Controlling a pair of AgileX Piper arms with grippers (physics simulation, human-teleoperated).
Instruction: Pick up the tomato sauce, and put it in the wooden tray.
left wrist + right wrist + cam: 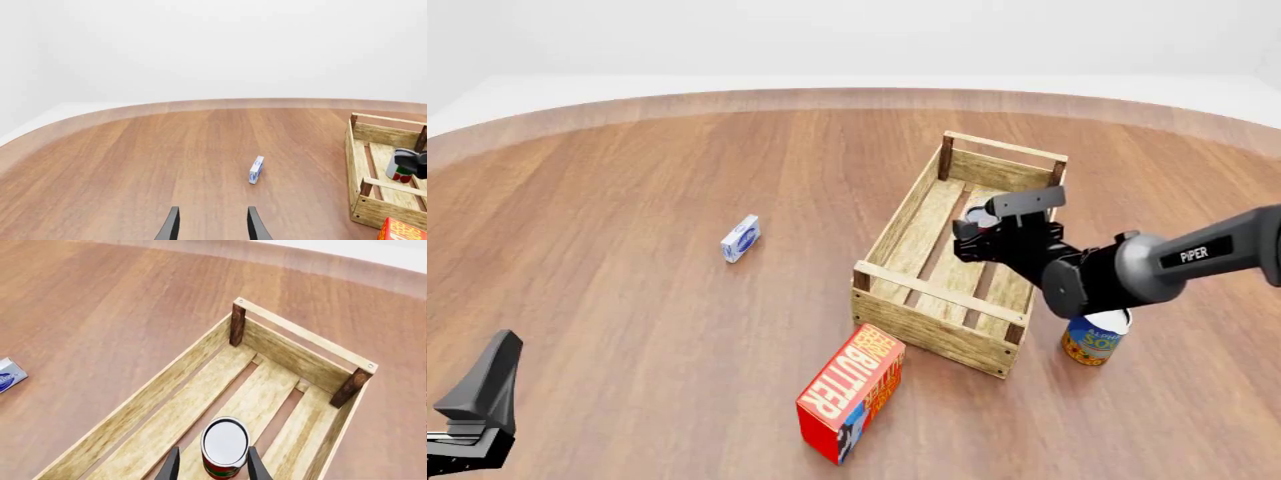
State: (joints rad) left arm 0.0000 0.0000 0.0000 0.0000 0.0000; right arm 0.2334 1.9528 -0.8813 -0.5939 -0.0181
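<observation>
Tomato sauce (225, 448), pinched between the right gripper's (213, 465) narrowed fingers over the wooden tray's (291, 357) slats, wants lowering upright before letting go.

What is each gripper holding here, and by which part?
The right gripper holds the tomato sauce by its sides, fingers either side of the can, over the wooden tray. The left gripper is open and holds nothing.

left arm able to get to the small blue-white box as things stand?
Probably yes. The small blue-white box lies alone on bare table ahead of the left gripper, jaws open, nothing between; reach itself is unconfirmed.
</observation>
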